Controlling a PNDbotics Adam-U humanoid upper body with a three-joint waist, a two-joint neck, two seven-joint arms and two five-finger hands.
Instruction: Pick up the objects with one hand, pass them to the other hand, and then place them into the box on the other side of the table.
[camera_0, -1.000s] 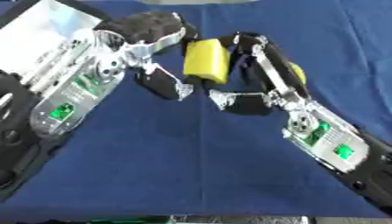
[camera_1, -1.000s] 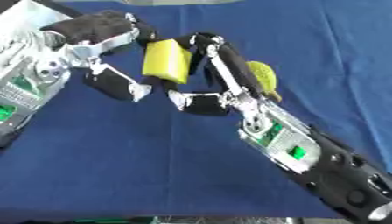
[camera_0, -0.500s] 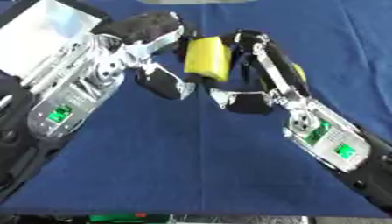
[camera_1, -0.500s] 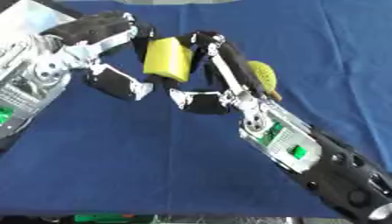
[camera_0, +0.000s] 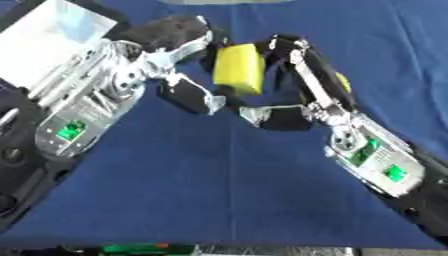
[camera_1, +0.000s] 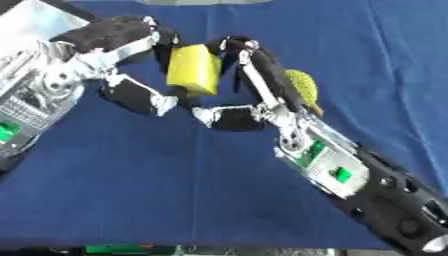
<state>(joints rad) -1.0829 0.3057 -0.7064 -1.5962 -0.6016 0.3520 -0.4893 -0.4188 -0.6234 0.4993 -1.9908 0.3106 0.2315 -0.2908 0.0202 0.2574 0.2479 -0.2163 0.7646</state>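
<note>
Yellow block (camera_0: 238, 68): held above the blue tablecloth (camera_0: 219, 190) between the two hands, near the far middle of the cloth. The left hand (camera_0: 179, 65) meets it from the left, upper fingers curled over its top corner and a lower finger reaching under toward its bottom edge. The right hand (camera_0: 293, 82) meets it from the right, fingers arched over its top right edge and the thumb extending beneath. Both hands appear closed on the block.

Change observed: compared with half a second and one second ago, the block and both hands occupy nearly the same position; the left hand's lower finger has shifted slightly under the block. Judgement: the hand-to-hand transfer is in progress and not finished, since neither hand has visibly released. Which hand is giving and which receiving cannot be settled from this arrangement alone.

Count:
- Yellow blocks: one, in the hands.
- Yellow-green rounded object (camera_1: 302, 90): one, lying on the cloth just right of the block, partly hidden behind the right arm.
- Hands: two, both engaged.
- Box: none identifiable; a pale flat surface (camera_0: 52, 37) lies left of the block, behind the left arm.
</note>
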